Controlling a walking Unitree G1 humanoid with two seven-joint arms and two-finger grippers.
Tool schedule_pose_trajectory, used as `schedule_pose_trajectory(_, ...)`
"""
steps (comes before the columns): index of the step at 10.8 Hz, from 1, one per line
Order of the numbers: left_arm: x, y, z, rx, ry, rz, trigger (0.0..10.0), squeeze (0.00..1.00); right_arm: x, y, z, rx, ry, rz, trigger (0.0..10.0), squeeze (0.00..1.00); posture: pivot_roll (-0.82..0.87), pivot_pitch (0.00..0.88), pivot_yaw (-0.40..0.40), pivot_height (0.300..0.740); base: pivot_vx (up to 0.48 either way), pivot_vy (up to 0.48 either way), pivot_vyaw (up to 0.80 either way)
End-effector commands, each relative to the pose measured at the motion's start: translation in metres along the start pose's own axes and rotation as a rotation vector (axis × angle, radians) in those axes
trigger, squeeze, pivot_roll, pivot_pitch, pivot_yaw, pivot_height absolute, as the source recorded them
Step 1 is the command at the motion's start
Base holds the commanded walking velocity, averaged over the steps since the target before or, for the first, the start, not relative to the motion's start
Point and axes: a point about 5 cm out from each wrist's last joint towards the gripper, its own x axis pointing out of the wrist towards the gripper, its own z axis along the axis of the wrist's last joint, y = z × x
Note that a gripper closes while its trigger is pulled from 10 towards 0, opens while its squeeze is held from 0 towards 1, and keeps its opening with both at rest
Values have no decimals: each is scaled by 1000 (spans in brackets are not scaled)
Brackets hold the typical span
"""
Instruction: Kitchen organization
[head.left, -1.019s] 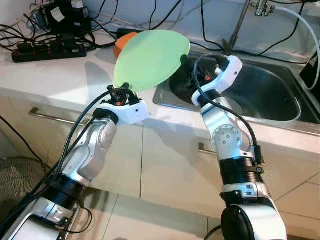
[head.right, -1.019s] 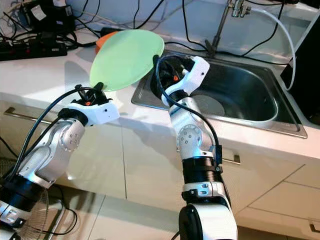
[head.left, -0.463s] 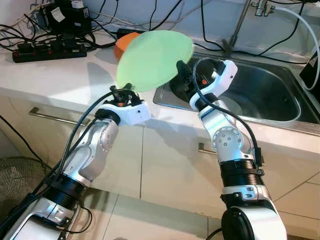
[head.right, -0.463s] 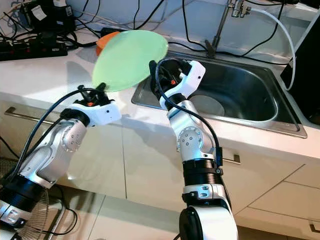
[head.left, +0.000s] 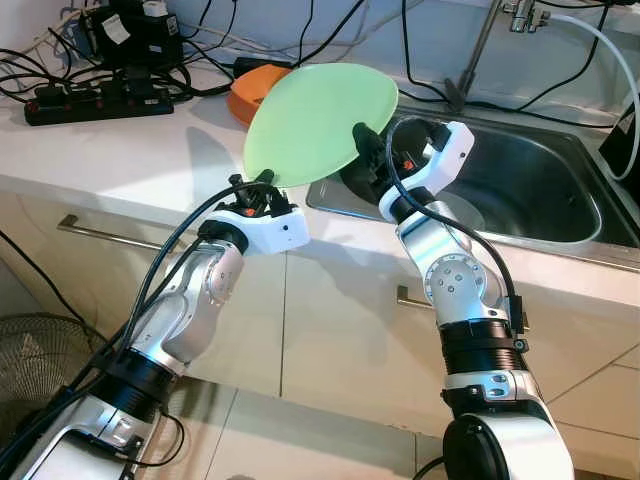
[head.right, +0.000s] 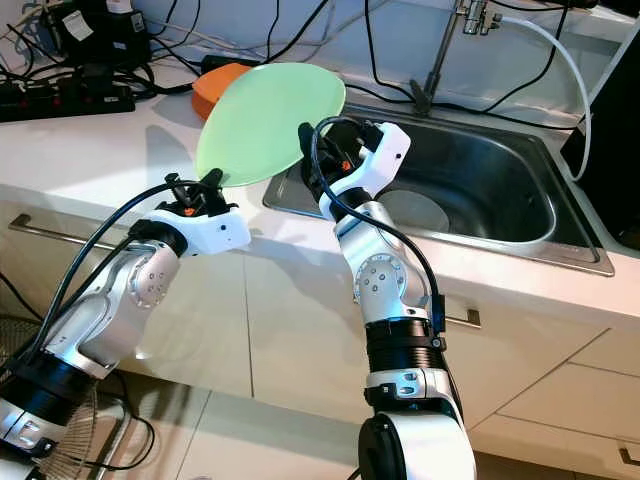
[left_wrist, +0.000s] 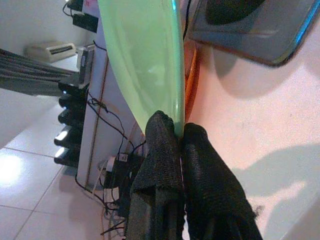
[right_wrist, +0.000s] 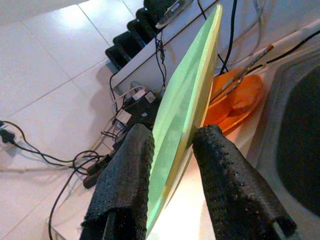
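Left wrist view, pale green plate (left_wrist: 145, 55) (glossy, tilted) pinched by left gripper (left_wrist: 177, 137), right gripper (right_wrist: 172, 145) straddling rim, fingers apart

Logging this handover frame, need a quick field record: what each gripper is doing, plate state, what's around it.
left gripper: shut on the lower rim of the green plate
right gripper: open, fingers on either side of the plate's rim near the sink, not closed on it
plate pose: lifted off the counter, tilted up on edge
behind plate: orange dish on the white counter
sink: steel, to the robot's right of the plate, a round pale item in the basin
counter rear: black power strip and cables
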Motion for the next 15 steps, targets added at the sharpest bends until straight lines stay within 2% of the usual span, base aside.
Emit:
schedule_pose_trajectory(1, 2, 11, 15, 9, -73, 46, 10000, 0, -1, 8, -9, 42, 10, 18, 8549, 0, 269, 20, -82, 740, 0, 0, 0)
schedule_pose_trajectory(2, 2, 12, 18, 8, -94, 58, 10000, 0, -1, 7, -10, 42, 15, 11, 5098, 0, 269, 21, -83, 740, 0, 0, 0)
schedule_pose_trajectory(3, 2, 15, 20, 9, -105, 74, 10000, 0, -1, 6, -11, 42, 19, 9, 4078, 0, 269, 21, -82, 740, 0, 0, 0)
schedule_pose_trajectory(4, 2, 15, 20, 9, -110, 81, 10000, 0, -1, 5, -12, 41, 19, 6, 0, 0, 270, 19, -82, 740, 0, 0, 0)
schedule_pose_trajectory(9, 2, 20, 25, 8, -152, 124, 10000, 0, -2, 3, -15, 42, 32, -6, 0, 0, 274, 18, -84, 740, 0, 0, 0)
schedule_pose_trajectory(10, 2, 22, 24, -6, -145, 142, 10000, 0, -2, 2, -16, 43, 33, -8, 0, 0, 274, 16, -83, 740, 0, 0, 0)
schedule_pose_trajectory(11, 3, 23, 23, -84, -133, 157, 10000, 0, -2, 2, -17, 47, 31, -14, 0, 0, 274, 15, -83, 740, 0, 0, 0)
schedule_pose_trajectory(12, 2, 20, 23, -196, -142, 147, 10000, 1000, -2, 1, -16, 57, 26, -24, 0, 0, 272, 16, -82, 740, 0, 0, 0)
schedule_pose_trajectory(13, 1, 20, 25, -212, -149, 147, 10000, 1000, -2, 0, -16, 61, 23, -31, 0, 0, 273, 16, -82, 740, 0, 0, 0)
schedule_pose_trajectory(15, 0, 17, 28, -206, -172, 140, 10000, 1000, -1, -10, -7, 151, -50, -121, 0, 0, 276, 18, -84, 740, 0, 0, 0)
